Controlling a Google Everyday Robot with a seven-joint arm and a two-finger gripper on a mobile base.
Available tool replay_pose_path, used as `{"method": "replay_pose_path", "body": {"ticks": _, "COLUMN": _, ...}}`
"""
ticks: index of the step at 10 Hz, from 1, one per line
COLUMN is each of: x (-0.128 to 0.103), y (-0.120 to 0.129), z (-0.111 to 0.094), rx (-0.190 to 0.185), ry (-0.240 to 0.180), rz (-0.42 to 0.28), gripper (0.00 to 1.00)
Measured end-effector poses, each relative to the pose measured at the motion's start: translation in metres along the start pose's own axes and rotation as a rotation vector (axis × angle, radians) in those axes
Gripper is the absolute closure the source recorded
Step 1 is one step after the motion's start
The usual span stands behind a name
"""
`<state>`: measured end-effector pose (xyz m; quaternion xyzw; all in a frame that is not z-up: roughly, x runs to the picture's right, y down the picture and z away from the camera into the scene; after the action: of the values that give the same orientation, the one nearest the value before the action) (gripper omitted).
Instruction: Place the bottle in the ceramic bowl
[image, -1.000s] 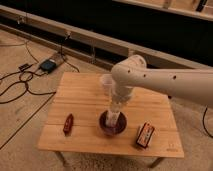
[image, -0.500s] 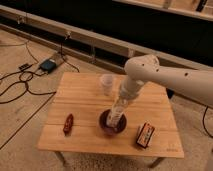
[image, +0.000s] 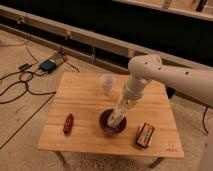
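Currently the wooden table (image: 85, 102) fills the middle of the frame, on a pale floor with black cables (image: 20, 85) at the left edge. 1 white arm (image: 170, 75) enters from the right and bends down toward frame centre.

The ceramic bowl (image: 106, 127) sits lower centre on the table. The gripper (image: 118, 116) hangs directly over it, staying above the rim. Whether the jaws are parted or closed cannot be told. A pale, elongated shape in line with the gripper may be the bottle (image: 115, 119); it appears tilted, lower end in the bowl, but its outline merges with the gripper.

Other items: 1 clear plastic cup (image: 107, 83) just above the bowl, near the arm; 1 red-and-white box (image: 145, 135) to the lower right; 1 small reddish-brown object (image: 68, 123) to the lower left.

Judgement: step in hand is the release. To do it well, the bottle should rest against the bowl floor as the jaws open, and the exit should go straight up, clear of the rim and cup.
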<state>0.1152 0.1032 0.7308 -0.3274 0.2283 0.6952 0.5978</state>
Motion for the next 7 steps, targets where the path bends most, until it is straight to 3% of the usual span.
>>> {"method": "replay_pose_path", "body": {"ticks": 1, "x": 0.001, "y": -0.003, "z": 0.005, "rx": 0.002, "ry": 0.037, "rz": 0.01, "gripper": 0.2}}
{"method": "replay_pose_path", "body": {"ticks": 3, "x": -0.003, "y": -0.002, "z": 0.012, "rx": 0.003, "ry": 0.077, "rz": 0.015, "gripper": 0.2}}
{"method": "replay_pose_path", "body": {"ticks": 7, "x": -0.014, "y": -0.008, "z": 0.016, "rx": 0.023, "ry": 0.106, "rz": 0.029, "gripper": 0.2}}
